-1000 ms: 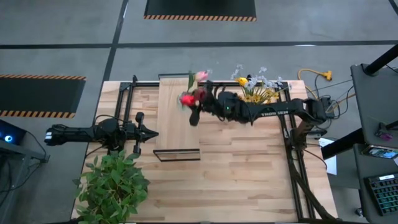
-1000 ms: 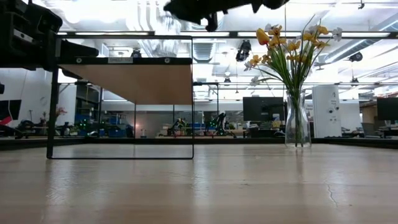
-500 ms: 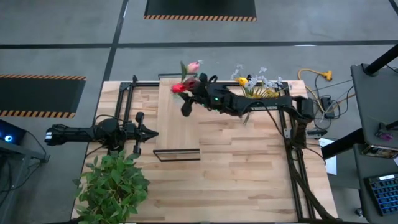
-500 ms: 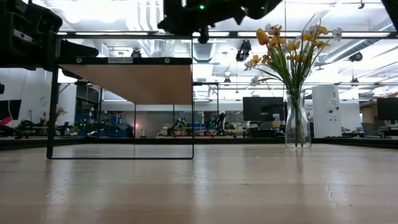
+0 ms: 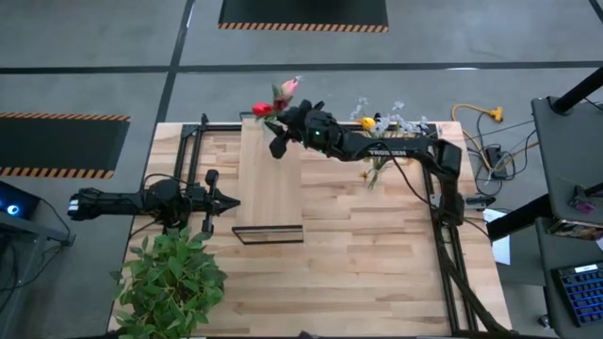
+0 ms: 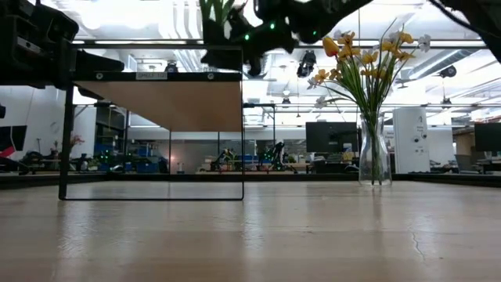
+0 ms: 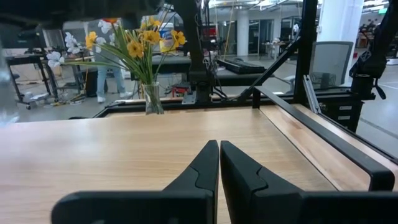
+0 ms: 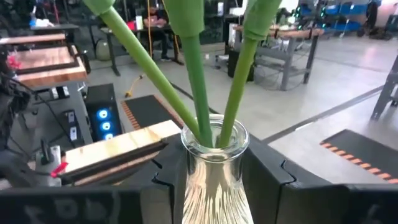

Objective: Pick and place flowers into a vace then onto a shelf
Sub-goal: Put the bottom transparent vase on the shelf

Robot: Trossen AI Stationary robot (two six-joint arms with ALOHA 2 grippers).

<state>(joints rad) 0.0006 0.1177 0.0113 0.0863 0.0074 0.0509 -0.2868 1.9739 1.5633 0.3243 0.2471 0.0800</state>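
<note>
My right gripper (image 5: pixel 287 130) is raised over the far end of the shelf (image 5: pixel 270 179), a light-wood board on a black frame, and is shut on a clear glass vase (image 8: pixel 212 165). The vase holds red and pink tulips (image 5: pixel 273 97) on three green stems (image 8: pixel 199 74). In the low view the right gripper (image 6: pixel 252 37) shows above the shelf board (image 6: pixel 156 103). A second glass vase of yellow and white flowers (image 6: pixel 374 149) stands on its base near the table's far right. My left gripper (image 5: pixel 226 201) waits shut, left of the shelf. My right gripper pinches the vase's neck (image 8: pixel 212 155), just under the rim, between its two fingers (image 8: pixel 171 183). The fingers come level from the table's right. The vase is lifted clear above the shelf, with the tulip stems rising out of its mouth.
A bushy green plant (image 5: pixel 174 278) stands at the table's near left corner. The shelf's black frame (image 7: pixel 323 140) runs beside my left gripper (image 7: pixel 219 155). Bare tabletop (image 5: pixel 377 264) lies to the near right. A yellow cable (image 5: pixel 476 113) lies beyond the far right corner.
My right gripper has carried the vase of tulips toward the table's far edge and slightly left, from over the shelf's right side to over its far end. In the low view it has come lower, closer to the shelf board. It has stayed shut.
</note>
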